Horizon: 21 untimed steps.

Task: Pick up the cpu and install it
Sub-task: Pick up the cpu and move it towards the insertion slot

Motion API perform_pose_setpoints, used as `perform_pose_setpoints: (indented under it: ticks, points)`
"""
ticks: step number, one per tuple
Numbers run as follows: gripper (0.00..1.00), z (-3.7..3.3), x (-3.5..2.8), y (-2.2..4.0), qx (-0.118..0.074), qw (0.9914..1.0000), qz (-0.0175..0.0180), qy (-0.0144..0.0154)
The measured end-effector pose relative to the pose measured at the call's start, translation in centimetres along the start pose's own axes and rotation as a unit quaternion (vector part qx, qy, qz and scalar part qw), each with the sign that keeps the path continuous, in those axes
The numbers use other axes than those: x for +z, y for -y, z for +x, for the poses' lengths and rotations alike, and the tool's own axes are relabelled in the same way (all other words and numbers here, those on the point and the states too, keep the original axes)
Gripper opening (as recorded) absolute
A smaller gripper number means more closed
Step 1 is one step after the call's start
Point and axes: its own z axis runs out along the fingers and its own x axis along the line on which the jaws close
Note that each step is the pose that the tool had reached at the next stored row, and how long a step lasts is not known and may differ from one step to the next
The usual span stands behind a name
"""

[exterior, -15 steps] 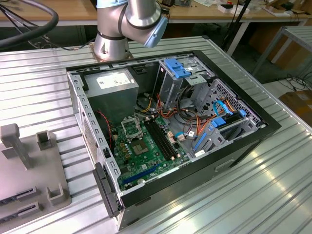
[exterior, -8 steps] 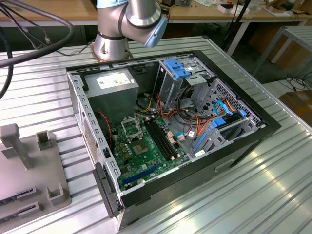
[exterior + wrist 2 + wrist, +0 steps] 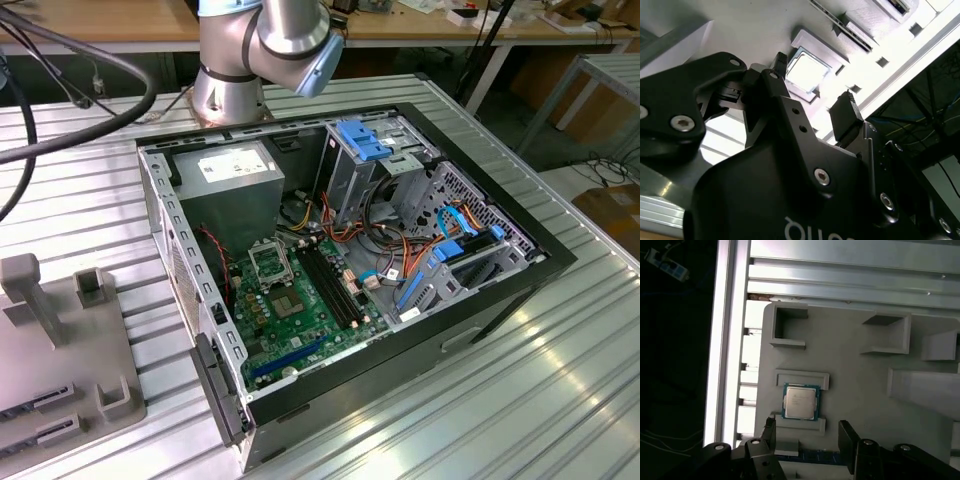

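Both fingers (image 3: 847, 435) of the claw (image 3: 807, 426) stand wide apart and hold nothing, hovering above the cpu (image 3: 800, 401), which lies flat between two ridges (image 3: 802, 379) on the grey tray (image 3: 855, 380), just ahead of their gap.

You can read nothing clearly. White lettering (image 3: 810, 231) on the black body behind the claw (image 3: 812, 82) is cut off. Faint print on the small square silver-faced cpu (image 3: 800, 401), just ahead of the claw, is too small, as is the white label (image 3: 232, 165) on the grey metal box (image 3: 240, 212).
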Motion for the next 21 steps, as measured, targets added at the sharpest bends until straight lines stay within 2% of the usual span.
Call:
perform_pose_setpoints:
  ticks: [5,17,21]
  points:
    - [0.62,-0.01,0.77,0.03,0.000,1.00000,0.0001,0.0002]
    - [0.62,-0.01,0.85,0.04,0.000,1.00000,0.0001,0.0012]
    - [0.62,-0.01,1.11,0.14,-0.001,1.00000,0.0001,0.0011]
